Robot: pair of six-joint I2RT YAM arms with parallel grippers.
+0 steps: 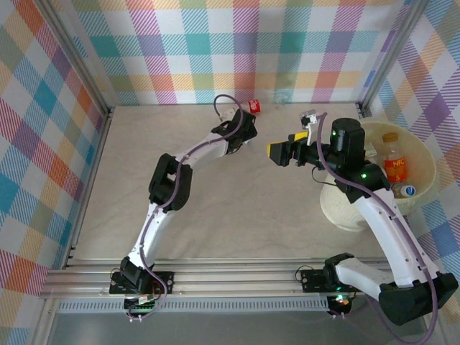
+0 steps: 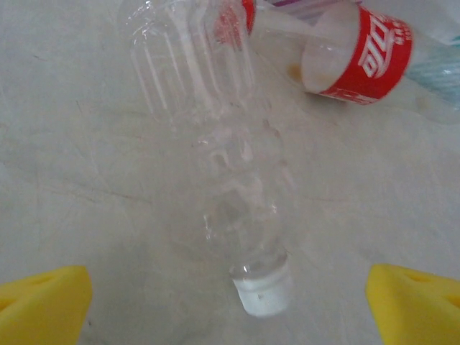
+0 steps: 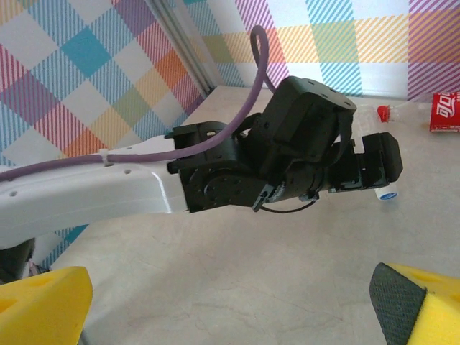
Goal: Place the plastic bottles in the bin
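Partly done: an orange-labelled amber bottle [image 1: 394, 165] stands in the round cream plastic bin [image 1: 424, 159]. Left gripper [image 2: 228, 298], spread, straddles a clear white-capped bottle [image 2: 237, 180] beside a red-labelled bottle [image 2: 359, 54]. Right gripper [image 3: 230, 309] spread, empty.

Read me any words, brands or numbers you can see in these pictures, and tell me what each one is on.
Red-labelled bottle: white stylised characters on the label, too blurred to read.
Orange-labelled bottle in the bin: white marks, too small to read.
No text can be quoted with confidence.
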